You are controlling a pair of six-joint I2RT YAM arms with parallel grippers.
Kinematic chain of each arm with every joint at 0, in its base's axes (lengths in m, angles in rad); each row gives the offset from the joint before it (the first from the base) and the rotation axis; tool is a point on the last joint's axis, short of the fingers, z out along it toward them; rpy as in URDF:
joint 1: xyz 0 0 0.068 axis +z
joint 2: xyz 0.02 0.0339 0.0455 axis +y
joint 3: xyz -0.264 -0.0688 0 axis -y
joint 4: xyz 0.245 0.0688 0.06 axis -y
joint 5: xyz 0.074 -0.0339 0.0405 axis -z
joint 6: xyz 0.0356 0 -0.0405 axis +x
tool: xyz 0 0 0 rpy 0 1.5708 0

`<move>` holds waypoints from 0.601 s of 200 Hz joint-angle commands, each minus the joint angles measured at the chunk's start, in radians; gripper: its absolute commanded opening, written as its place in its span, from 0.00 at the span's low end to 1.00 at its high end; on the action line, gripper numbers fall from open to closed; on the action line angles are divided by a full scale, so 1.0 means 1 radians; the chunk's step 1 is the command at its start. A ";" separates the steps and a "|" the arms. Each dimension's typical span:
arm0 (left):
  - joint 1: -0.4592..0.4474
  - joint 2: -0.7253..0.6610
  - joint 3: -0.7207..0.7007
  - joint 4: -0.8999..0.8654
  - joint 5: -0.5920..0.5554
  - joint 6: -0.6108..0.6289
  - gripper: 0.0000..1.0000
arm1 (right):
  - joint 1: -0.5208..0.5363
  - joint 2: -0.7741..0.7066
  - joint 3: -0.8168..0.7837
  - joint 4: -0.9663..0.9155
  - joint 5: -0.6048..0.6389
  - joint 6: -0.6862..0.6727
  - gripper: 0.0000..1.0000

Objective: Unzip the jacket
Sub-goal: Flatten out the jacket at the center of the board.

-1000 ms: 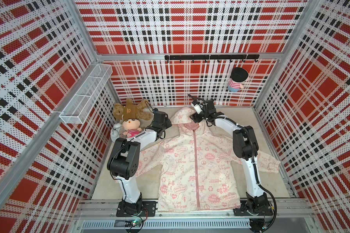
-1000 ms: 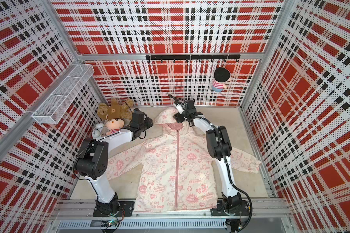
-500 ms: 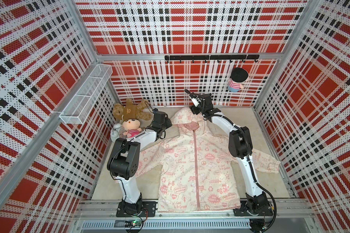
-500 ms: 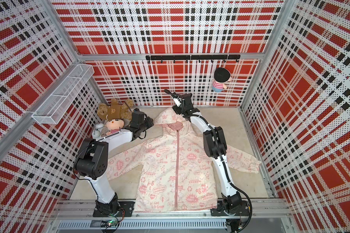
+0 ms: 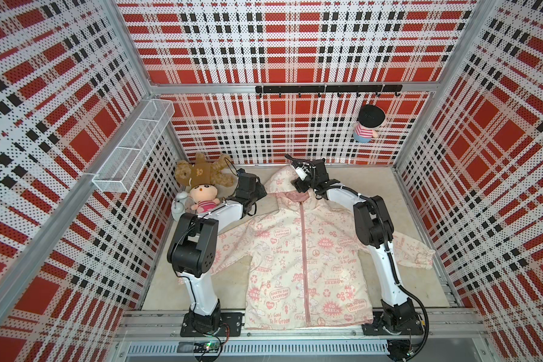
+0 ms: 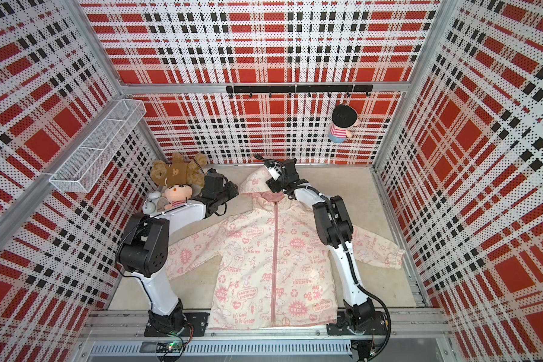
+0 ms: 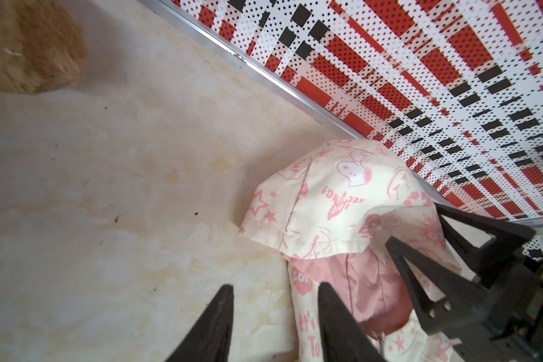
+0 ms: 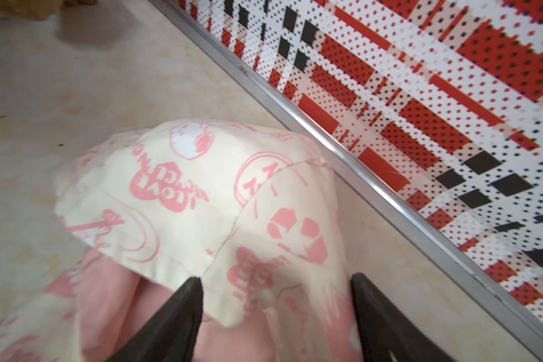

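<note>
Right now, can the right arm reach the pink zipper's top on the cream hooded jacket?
Probably yes: the open right gripper hangs over the hood, with nothing between it and the pink zipper.

The jacket (image 5: 298, 260) is thin, matt woven cloth, its pink lining (image 7: 370, 282) smoother with a faint sheen. The surface (image 5: 420, 294) looks matt, marbled and stained. The teddy bear (image 5: 201, 170) is fuzzy plush. The left gripper (image 7: 276, 285) is matt black plastic; the frame rail (image 7: 282, 86) is brushed metal.

We see the zipped jacket (image 5: 298, 260) flat on the worktop (image 5: 420, 194), left gripper (image 5: 260, 191) beside its hood (image 5: 279, 181), right gripper (image 5: 297, 186) over it.
</note>
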 commanded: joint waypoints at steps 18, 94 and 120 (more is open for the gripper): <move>0.008 0.019 -0.017 0.038 0.008 -0.002 0.46 | 0.008 -0.053 0.077 -0.040 -0.189 -0.026 0.77; 0.013 0.016 -0.026 0.046 0.013 -0.005 0.41 | 0.034 0.079 0.229 -0.222 -0.110 0.015 0.75; 0.012 0.020 -0.023 0.048 0.015 -0.007 0.40 | 0.034 0.113 0.269 -0.253 -0.135 0.024 0.73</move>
